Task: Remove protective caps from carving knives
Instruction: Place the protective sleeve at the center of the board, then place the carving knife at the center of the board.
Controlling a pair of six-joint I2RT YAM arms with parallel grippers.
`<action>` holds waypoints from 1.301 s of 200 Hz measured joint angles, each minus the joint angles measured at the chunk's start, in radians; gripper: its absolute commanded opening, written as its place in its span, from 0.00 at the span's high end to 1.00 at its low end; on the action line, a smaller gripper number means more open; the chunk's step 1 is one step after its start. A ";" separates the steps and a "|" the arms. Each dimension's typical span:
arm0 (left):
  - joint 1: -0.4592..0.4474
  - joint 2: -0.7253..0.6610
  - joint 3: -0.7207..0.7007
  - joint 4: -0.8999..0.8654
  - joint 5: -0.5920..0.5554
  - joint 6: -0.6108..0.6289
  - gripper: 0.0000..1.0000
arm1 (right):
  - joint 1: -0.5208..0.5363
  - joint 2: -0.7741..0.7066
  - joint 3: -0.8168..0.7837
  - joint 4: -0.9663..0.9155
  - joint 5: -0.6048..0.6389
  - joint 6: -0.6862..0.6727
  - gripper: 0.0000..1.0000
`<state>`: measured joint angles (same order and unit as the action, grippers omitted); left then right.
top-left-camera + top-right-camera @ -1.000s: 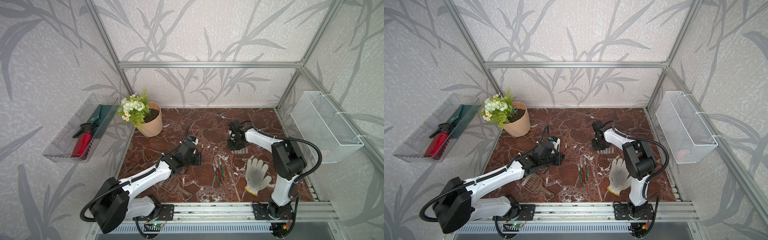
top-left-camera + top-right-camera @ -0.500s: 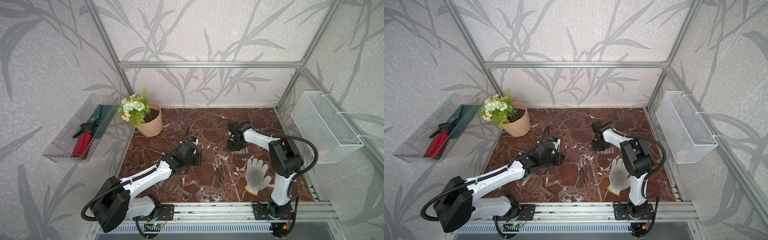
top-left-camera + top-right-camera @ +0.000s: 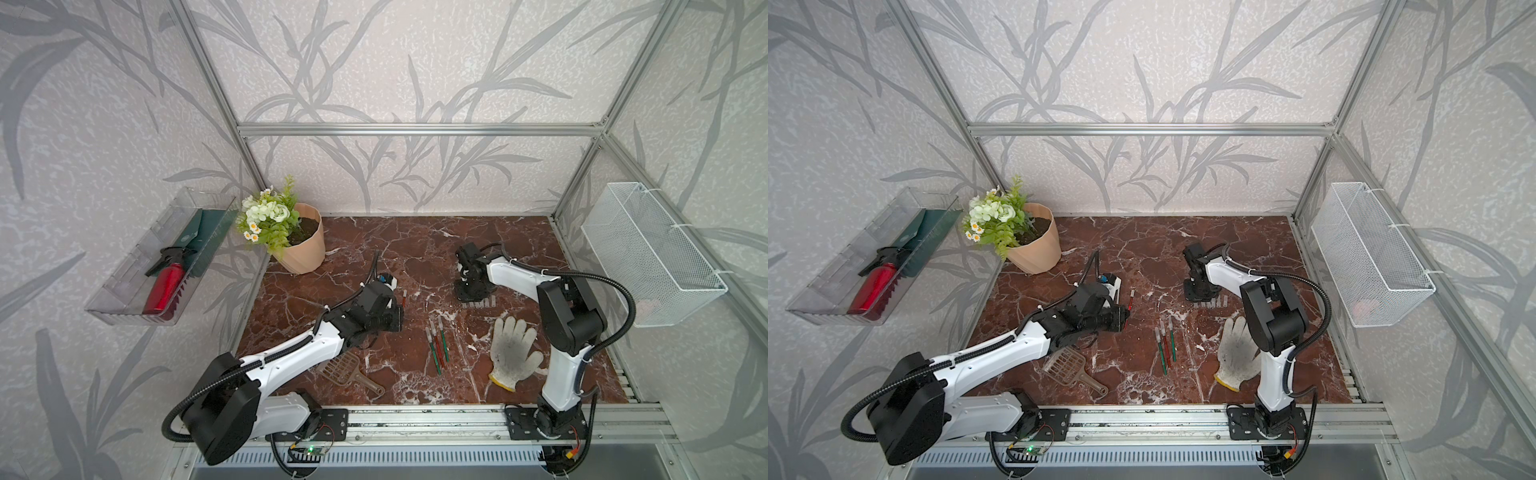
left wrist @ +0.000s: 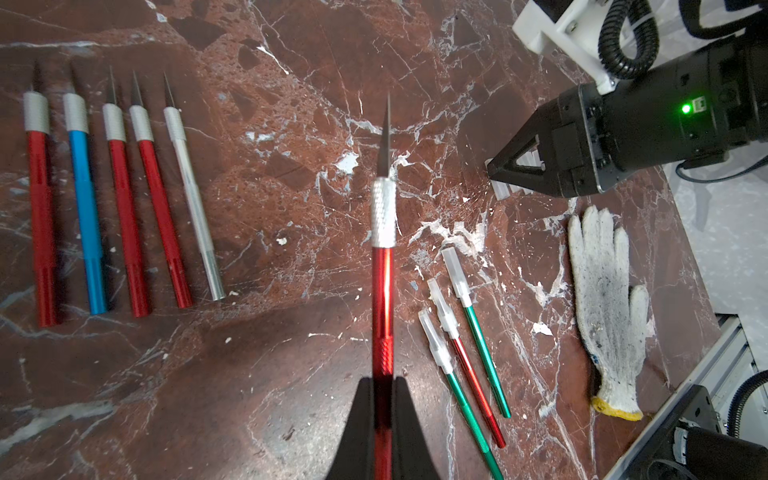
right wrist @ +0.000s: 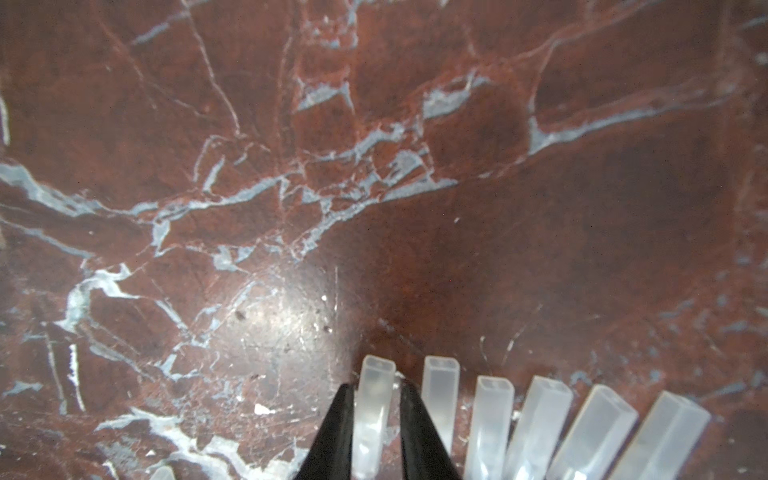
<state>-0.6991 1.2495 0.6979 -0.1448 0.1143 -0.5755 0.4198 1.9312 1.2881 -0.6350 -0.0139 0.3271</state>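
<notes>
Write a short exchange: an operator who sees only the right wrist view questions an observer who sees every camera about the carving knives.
Operator: I see only a row of protective caps on marble. Is any knife being held?
Observer: Yes. The left gripper holds a red-handled knife, its blade bare.
Operator: How many knives have caps on?
Observer: Three capped knives lie side by side next to a white work glove.

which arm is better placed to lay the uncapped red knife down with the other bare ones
Left. The left gripper is shut on the red knife, with the bare knives in its wrist view. The right gripper is down at the caps, one between its jaws.
</notes>
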 measured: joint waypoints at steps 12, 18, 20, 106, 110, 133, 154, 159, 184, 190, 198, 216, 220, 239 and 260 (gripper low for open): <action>0.000 0.000 0.000 0.000 0.000 -0.001 0.94 | 0.000 -0.004 0.000 0.000 0.002 -0.003 0.76; 0.000 0.000 0.000 0.000 0.000 -0.001 0.94 | 0.002 -0.009 -0.001 0.000 0.003 -0.005 0.76; 0.000 0.000 0.000 0.000 0.000 -0.001 0.94 | 0.003 -0.011 -0.001 0.001 0.003 -0.006 0.75; 0.006 0.008 0.006 -0.025 -0.001 -0.004 0.95 | 0.022 -0.299 -0.114 0.027 -0.007 -0.049 0.69; 0.007 0.009 0.010 -0.028 -0.001 -0.004 0.95 | 0.023 -0.316 -0.122 0.030 -0.012 -0.052 0.68; 0.015 0.023 0.040 -0.053 -0.002 -0.004 0.95 | 0.029 -0.420 -0.180 0.048 -0.044 -0.066 0.59; 0.026 0.040 0.076 -0.077 -0.003 -0.003 0.95 | 0.033 -0.523 -0.241 0.065 -0.085 -0.069 0.53; 0.027 0.046 0.085 -0.081 -0.004 -0.003 0.95 | 0.034 -0.549 -0.256 0.068 -0.096 -0.070 0.53; 0.039 0.078 0.143 -0.130 -0.017 0.000 0.94 | 0.037 -0.686 -0.335 0.094 -0.149 -0.067 0.48; 0.042 0.088 0.158 -0.141 -0.021 0.001 0.95 | 0.038 -0.714 -0.351 0.099 -0.163 -0.067 0.47; 0.047 0.101 0.177 -0.157 -0.031 0.001 0.95 | 0.038 -0.751 -0.373 0.107 -0.182 -0.066 0.46; 0.059 0.132 0.213 -0.190 -0.052 0.000 0.94 | 0.038 -0.815 -0.409 0.116 -0.216 -0.063 0.43; 0.062 0.140 0.220 -0.195 -0.057 0.000 0.95 | 0.038 -0.828 -0.415 0.116 -0.222 -0.062 0.43; 0.075 0.182 0.248 -0.209 -0.068 0.000 0.95 | 0.038 -0.871 -0.427 0.114 -0.238 -0.062 0.41; 0.080 0.242 0.288 -0.238 -0.080 0.001 0.94 | 0.038 -0.902 -0.428 0.116 -0.255 -0.057 0.37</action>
<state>-0.6189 1.4918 0.9859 -0.3824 0.0341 -0.5743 0.4576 1.0294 0.8597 -0.5194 -0.2687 0.2699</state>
